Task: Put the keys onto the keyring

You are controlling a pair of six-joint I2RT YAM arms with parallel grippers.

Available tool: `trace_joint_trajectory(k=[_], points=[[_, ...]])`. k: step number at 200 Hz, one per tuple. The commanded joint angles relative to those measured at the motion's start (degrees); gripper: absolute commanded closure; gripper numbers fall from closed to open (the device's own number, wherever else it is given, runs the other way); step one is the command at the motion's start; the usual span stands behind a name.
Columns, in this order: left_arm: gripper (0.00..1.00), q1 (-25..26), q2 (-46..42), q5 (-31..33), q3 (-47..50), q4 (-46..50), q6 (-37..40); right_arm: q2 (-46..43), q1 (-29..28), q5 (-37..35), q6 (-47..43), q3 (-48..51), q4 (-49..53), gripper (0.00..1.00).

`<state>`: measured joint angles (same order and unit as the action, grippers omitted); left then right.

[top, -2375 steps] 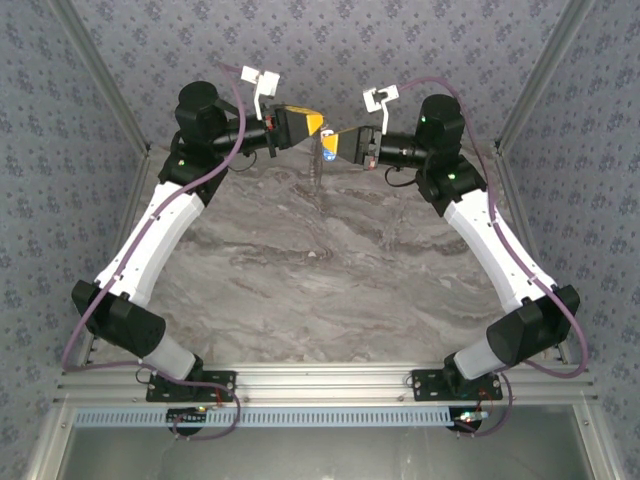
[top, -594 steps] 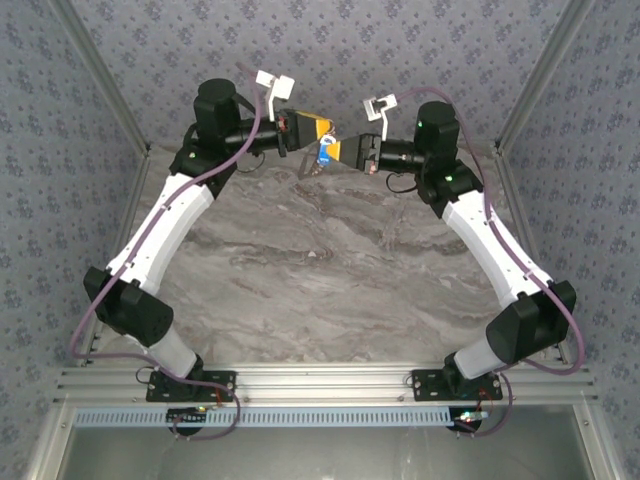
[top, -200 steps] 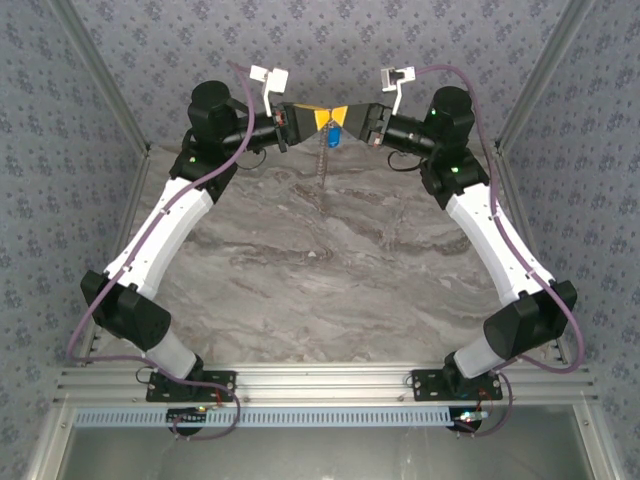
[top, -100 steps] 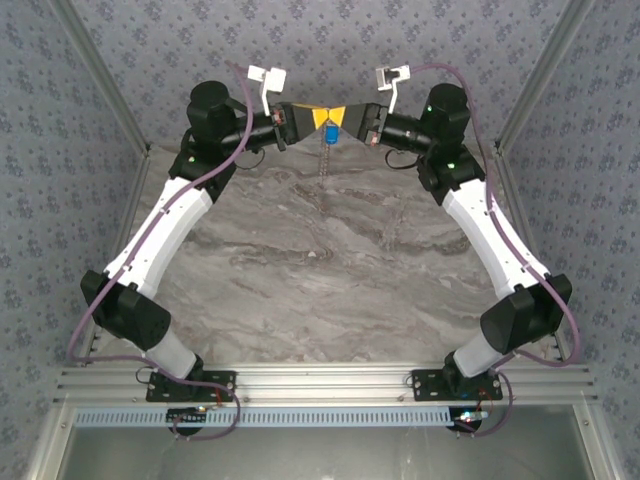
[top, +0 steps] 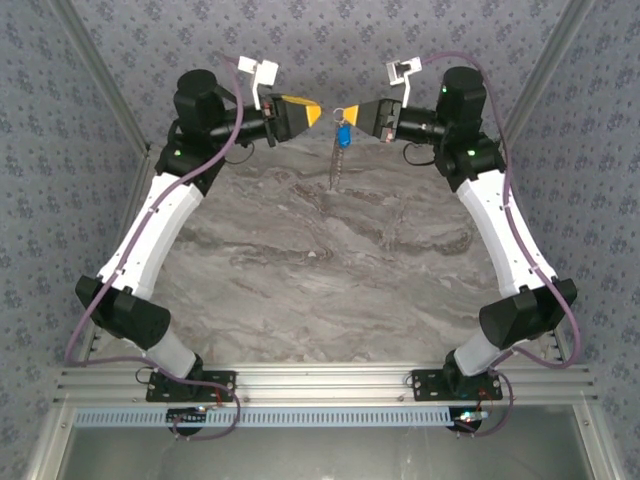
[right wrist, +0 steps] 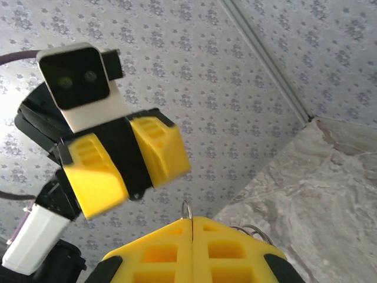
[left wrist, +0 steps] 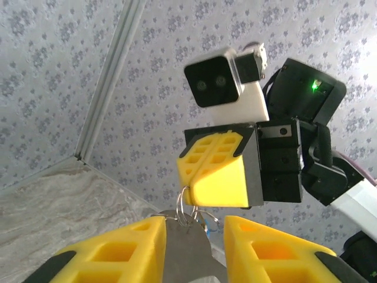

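Observation:
High over the far end of the table, my right gripper point(top: 362, 110) is shut on the keyring point(top: 345, 113). The blue-headed key point(top: 344, 135) hangs from the ring, with a thin pale strand dangling below it. My left gripper point(top: 318, 110) is open and holds nothing, a short gap to the left of the ring. In the left wrist view the wire rings point(left wrist: 185, 206) hang from the tip of the right gripper's yellow fingers point(left wrist: 218, 177), and a flat grey metal piece point(left wrist: 188, 253) hangs in front of my open left gripper point(left wrist: 195, 223). In the right wrist view one ring point(right wrist: 187, 207) pokes out between the shut fingers.
The marble table point(top: 320, 270) lies far below both grippers. Patterned walls and aluminium corner posts point(top: 110, 90) close in the back and sides. Both arms reach up and inward, their cables point(top: 230, 150) looping beside them.
The two grippers met tip to tip at the ring. My left gripper has opened and drawn back left. My right gripper has moved slightly right, with the ring and key hanging from it alone.

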<state>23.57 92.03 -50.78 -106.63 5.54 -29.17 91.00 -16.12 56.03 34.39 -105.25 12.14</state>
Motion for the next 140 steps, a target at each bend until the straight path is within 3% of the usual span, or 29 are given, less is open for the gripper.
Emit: trace_joint_trajectory(k=[1, 37, 85, 140], points=[[0.65, -0.72, 0.37, -2.91, -4.72, 7.33, 5.71, 0.73, 0.49, 2.27, -9.29, -4.19, 10.93, 1.00], [0.62, -0.68, 4.62, -5.20, -14.95, 21.50, 13.61, 2.87, 0.56, 1.96, -18.88, -10.85, 24.89, 1.00], [0.62, 0.20, 9.83, -6.64, -23.61, 35.84, 22.05, 7.92, -1.39, -3.70, -33.29, -24.24, 47.29, 1.00], [0.62, 1.60, 10.76, -6.35, -24.08, 39.99, 25.99, 9.02, -3.92, -7.46, -36.94, -27.22, 52.77, 1.00]])
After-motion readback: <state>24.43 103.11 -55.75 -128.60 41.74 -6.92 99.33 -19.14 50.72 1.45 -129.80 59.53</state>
